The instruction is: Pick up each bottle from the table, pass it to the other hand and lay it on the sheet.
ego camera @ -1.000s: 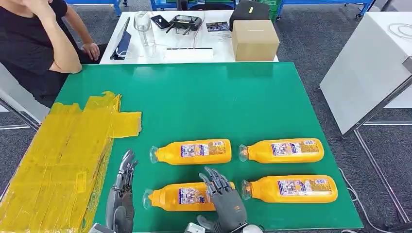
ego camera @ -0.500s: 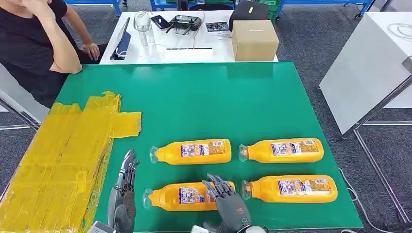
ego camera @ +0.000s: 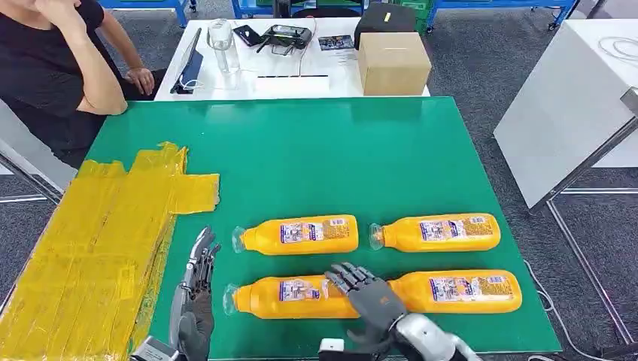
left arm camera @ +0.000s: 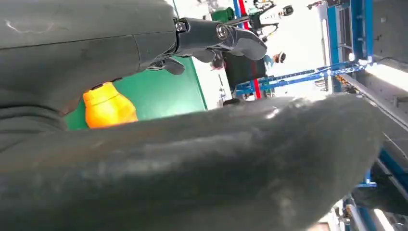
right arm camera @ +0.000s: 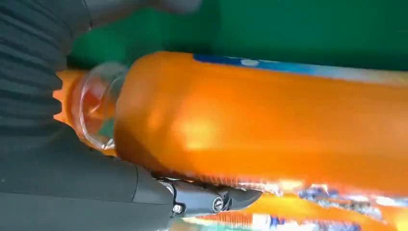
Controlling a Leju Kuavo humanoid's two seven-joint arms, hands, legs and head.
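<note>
Right hand (ego camera: 374,299) over near bottles
Your view hides its grip on the bottle (ego camera: 290,296), so I can't tell; left hand (ego camera: 194,289) is open, fingers straight, well above counter (ego camera: 316,165)

No text could be read anywhere. Each of the four orange bottles on the green worktop (ego camera: 316,150) carried a printed label with blue and white patches: the far left bottle (ego camera: 295,235), the far right bottle (ego camera: 436,233), the near left bottle (ego camera: 290,297) and the near right bottle (ego camera: 463,292). The print on all four labels was too small to make out. In the right wrist view a label's blue edge (right arm camera: 298,65) showed on a bottle, blurred, with no letters legible.
</note>
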